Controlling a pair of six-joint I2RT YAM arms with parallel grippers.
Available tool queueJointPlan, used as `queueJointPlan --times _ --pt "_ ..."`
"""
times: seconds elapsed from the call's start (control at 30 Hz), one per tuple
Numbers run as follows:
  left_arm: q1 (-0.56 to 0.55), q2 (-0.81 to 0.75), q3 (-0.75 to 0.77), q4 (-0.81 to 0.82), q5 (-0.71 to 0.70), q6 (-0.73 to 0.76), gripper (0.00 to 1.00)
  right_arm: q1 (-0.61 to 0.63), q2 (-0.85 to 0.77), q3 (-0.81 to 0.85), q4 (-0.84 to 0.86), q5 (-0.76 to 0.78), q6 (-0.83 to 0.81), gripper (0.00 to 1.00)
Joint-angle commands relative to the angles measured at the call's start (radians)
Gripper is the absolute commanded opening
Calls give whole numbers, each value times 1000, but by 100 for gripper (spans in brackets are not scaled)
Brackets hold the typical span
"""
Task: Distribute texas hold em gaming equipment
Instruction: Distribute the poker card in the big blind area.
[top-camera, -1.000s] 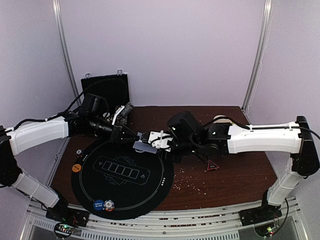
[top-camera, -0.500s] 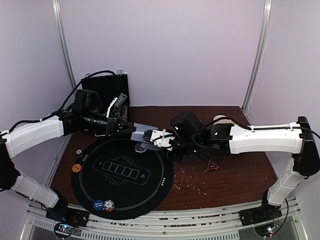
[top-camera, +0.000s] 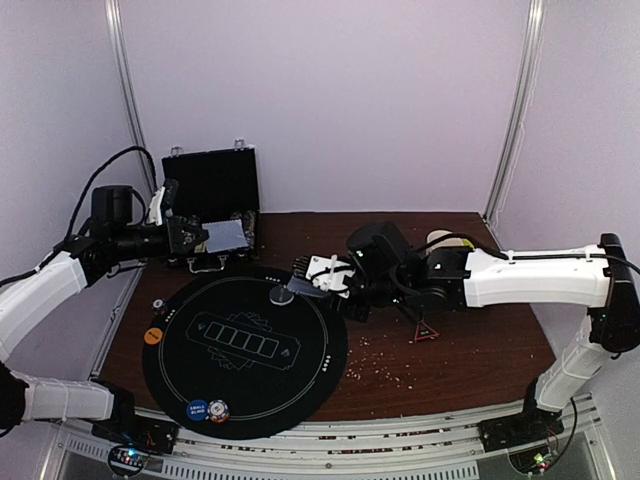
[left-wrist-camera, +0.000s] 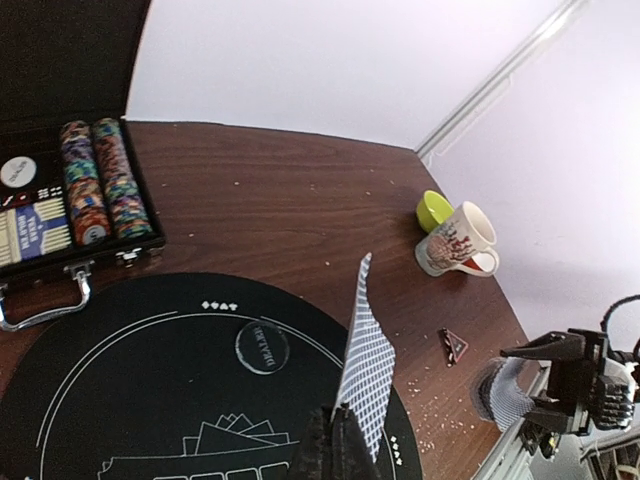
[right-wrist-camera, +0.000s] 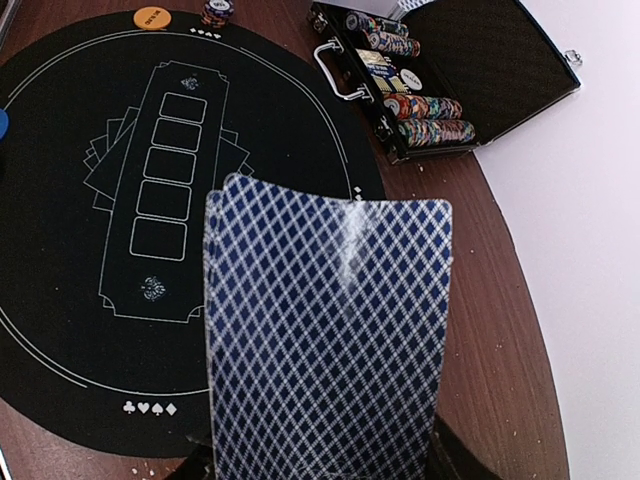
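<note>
My left gripper (top-camera: 196, 238) is shut on one blue-checked card (top-camera: 228, 235), held raised in front of the case; the left wrist view shows the card (left-wrist-camera: 368, 360) at a slant, pinched at its lower end by the gripper (left-wrist-camera: 340, 440). My right gripper (top-camera: 305, 272) is shut on the deck (right-wrist-camera: 330, 340), held over the mat's far edge. A clear dealer disc (top-camera: 283, 296) lies on the black round mat (top-camera: 240, 390). An orange disc (top-camera: 152, 336) sits at the mat's left edge. A blue disc (top-camera: 197, 409) and a red-white disc (top-camera: 218, 409) sit at its near edge.
An open black case (top-camera: 212, 185) with chip rows (left-wrist-camera: 95, 180) stands at the back left. A white patterned mug (left-wrist-camera: 455, 240) and a green object (left-wrist-camera: 433, 210) stand at the back right. A small red triangle (top-camera: 424, 331) and crumbs lie right of the mat.
My left gripper has drawn a card off the deck and carried it left and back toward the case. My right gripper has shifted slightly right with the deck.
</note>
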Motion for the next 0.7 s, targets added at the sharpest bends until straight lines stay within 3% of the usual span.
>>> queueJointPlan --times 0.0,0.17,0.4,0.53,0.67 --pt "51 -40 -40 -77 -119 -57 0 -4 -37 -9 22 -12 14 49" --pt "61 -45 -46 -269 -167 -33 0 -5 -45 -22 10 -24 3 49" --pt "79 -145 -89 -252 -317 -95 0 -4 -60 -52 25 -41 -9 49" --pt "164 -161 -109 -204 -351 -96 0 -5 -67 -70 37 -50 -14 49" --pt "347 -111 -160 -85 -251 -78 0 -5 -74 -78 33 -47 -19 49"
